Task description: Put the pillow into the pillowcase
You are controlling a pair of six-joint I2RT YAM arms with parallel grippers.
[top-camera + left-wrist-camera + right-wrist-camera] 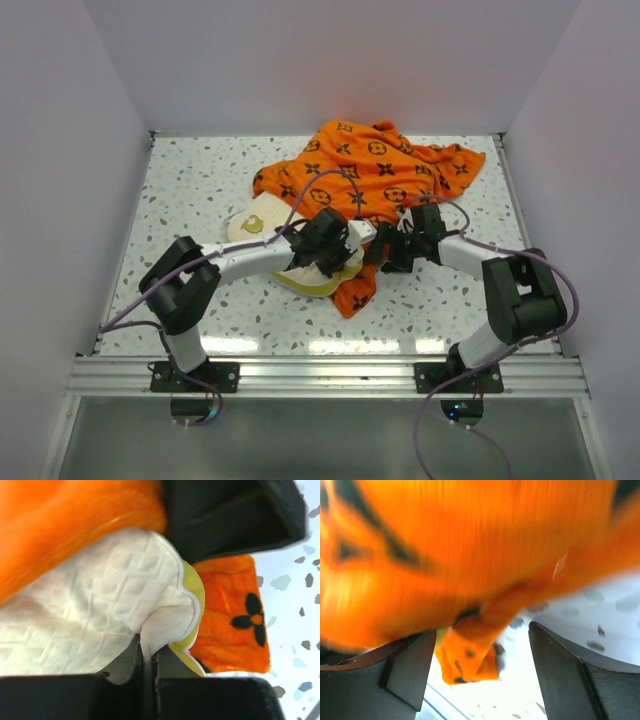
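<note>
Top external view had the pillowcase (375,165) bunched up in the middle-to-far part of the table (190,180), with the pillow (252,222) poking out from under its left near side. Both arms were reaching in and meeting right where the two overlap: the left gripper (325,248) sat over the pillow's near edge and the right gripper (388,250) was just beside it to the right, on the orange cloth.

The left wrist cam made the grip pretty clear. Its fingers (210,700) were pinched narrow on a fold of the pillow's white quilted fabric, right by the yellow-edged corner. Orange fabric lay over the top of the pillow there, and a patterned flap sat under that corner on the right.

The right wrist cam was blurry, mostly just orange filling the frame. The fingers (402,672) looked spread wide, with a twist of orange cloth hanging down between them and not clamped, as far as I could tell.

My read on progress: somewhere in the early-middle. One end of the pillow looked tucked under or into the case, though I honestly couldn't tell whether it was inside the opening or just had cloth draped over it. The left far part of the pillow and its near edge were out in the open. What's left: get the opening held wide, push the rest of the pillow in, then pull the case over the exposed corners.
</note>
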